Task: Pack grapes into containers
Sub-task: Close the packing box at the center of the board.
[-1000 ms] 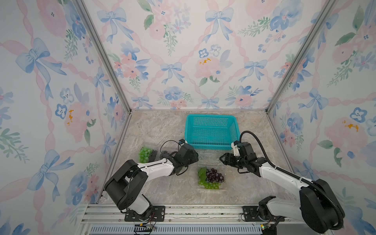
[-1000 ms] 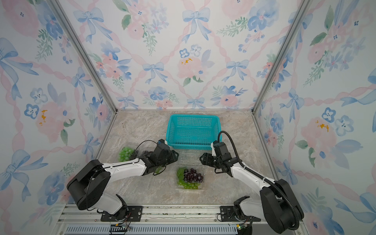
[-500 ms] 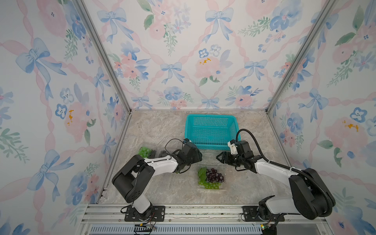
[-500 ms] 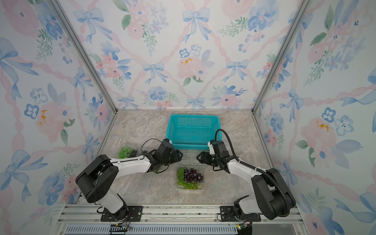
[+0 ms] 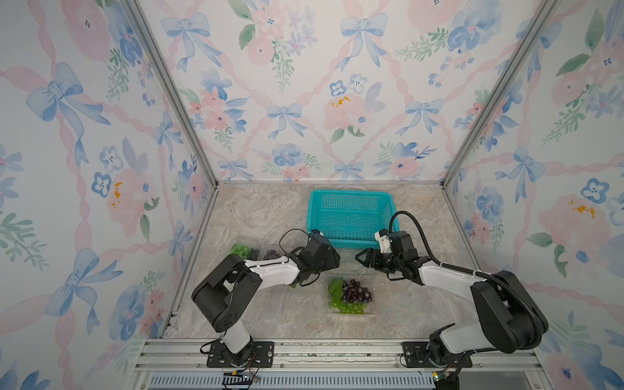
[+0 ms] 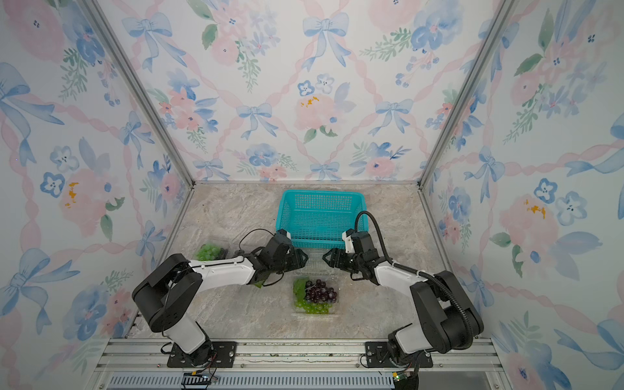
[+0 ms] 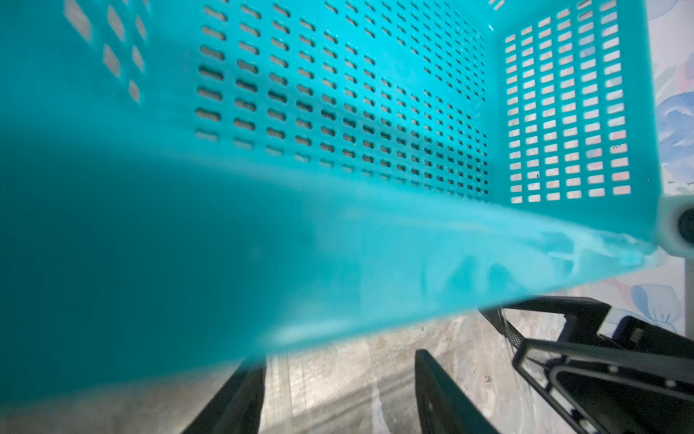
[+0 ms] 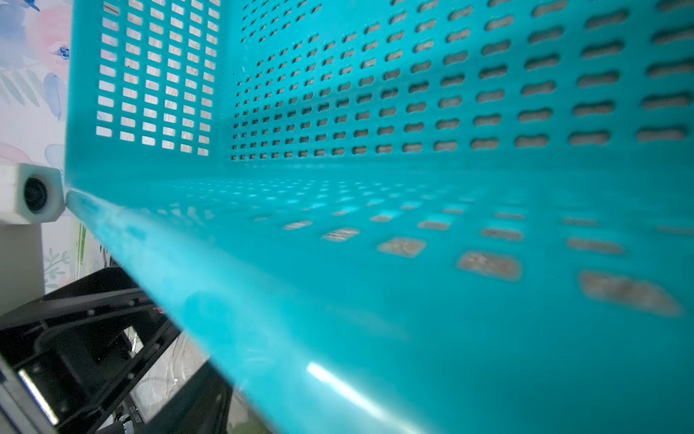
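Left claw (image 5: 335, 261) and right claw (image 5: 360, 258) face each other, tips near but apart, each with its jaws spread and gripping nothing. They sit at either side of the clear lid (image 5: 347, 270), just in front of the teal basket (image 5: 351, 195). Closer to the arm bases, the open clamshell container (image 5: 371, 312) on the marble worktop (image 5: 270, 209) holds a purple bunch (image 5: 357, 293), a green bunch (image 5: 347, 308) and a leaf (image 5: 335, 288). More green grapes (image 5: 241, 250) lie beyond the left arm (image 5: 270, 270).

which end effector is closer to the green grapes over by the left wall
Left. The left end effector is in front of the teal basket, on the same side as the green grapes. The right end effector faces it from farther off.
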You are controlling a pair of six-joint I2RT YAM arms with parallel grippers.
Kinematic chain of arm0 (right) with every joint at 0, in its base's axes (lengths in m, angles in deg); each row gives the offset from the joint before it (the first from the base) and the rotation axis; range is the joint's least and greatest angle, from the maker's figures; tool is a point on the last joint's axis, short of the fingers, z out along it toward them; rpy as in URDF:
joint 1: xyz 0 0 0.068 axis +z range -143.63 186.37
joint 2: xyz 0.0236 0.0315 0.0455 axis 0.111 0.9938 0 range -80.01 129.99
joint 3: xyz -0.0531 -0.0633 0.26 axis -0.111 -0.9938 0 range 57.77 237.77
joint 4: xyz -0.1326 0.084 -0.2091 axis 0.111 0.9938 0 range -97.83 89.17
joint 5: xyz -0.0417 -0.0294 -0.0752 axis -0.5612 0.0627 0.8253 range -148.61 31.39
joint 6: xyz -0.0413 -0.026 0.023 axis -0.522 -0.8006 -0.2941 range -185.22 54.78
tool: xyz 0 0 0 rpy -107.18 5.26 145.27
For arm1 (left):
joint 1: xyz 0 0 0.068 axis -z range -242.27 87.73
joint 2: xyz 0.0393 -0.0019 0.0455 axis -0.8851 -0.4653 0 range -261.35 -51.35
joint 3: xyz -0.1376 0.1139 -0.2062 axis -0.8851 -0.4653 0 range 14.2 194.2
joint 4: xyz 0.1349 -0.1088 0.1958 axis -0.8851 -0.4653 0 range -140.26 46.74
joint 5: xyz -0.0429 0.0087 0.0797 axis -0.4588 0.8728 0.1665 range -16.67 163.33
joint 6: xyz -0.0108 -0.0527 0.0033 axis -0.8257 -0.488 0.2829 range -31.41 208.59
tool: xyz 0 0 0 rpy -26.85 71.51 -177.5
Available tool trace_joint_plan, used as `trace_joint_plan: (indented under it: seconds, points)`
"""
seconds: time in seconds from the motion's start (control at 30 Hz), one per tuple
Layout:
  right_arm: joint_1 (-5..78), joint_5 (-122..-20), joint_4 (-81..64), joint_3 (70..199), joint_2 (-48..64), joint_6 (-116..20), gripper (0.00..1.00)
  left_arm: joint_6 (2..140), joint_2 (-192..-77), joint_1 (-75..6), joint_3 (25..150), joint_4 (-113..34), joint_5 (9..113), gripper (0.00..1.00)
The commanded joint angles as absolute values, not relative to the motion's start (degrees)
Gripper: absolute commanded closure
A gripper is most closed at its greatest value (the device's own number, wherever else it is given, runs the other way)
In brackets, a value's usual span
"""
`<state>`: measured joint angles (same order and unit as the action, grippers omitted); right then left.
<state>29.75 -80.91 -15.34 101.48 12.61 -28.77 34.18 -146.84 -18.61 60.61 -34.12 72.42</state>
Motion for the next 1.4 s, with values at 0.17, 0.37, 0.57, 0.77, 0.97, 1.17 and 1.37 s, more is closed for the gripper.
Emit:
trace_joint_plan:
  seconds: [0.17, 0.37, 0.57, 0.77, 0.97, 1.17, 1.37]
  points:
    - [31.8, -80.4, -11.5, 99.8, 9.5, -28.5, 0.26, 34.7, -144.0, -17.0, 60.0, -35.5, 69.6, 0.36]
    - [32.7, -78.6, -8.8, 98.3, 6.6, -28.5, 0.26, 34.6, -141.0, -16.8, 58.1, -35.5, 69.0, 0.36]
    - [34.2, -76.9, -7.2, 97.3, 4.1, -28.5, 0.26, 34.1, -138.8, -16.1, 56.2, -35.4, 69.3, 0.36]
    - [34.8, -75.5, -6.6, 96.5, 0.8, -28.2, 0.26, 33.9, -136.1, -15.7, 55.0, -35.2, 70.6, 0.36]
    - [35.5, -74.4, -7.0, 94.9, -2.1, -27.3, 0.26, 33.7, -133.5, -15.5, 53.8, -34.5, 72.1, 0.36]
    - [35.7, -74.2, -8.0, 93.2, -5.0, -26.4, 0.27, 33.2, -132.5, -15.5, 53.8, -33.2, 72.1, 0.36]
    - [35.8, -74.3, -8.9, 92.1, -7.6, -27.2, 0.27, 32.8, -132.7, -15.5, 53.8, -31.6, 72.0, 0.36]
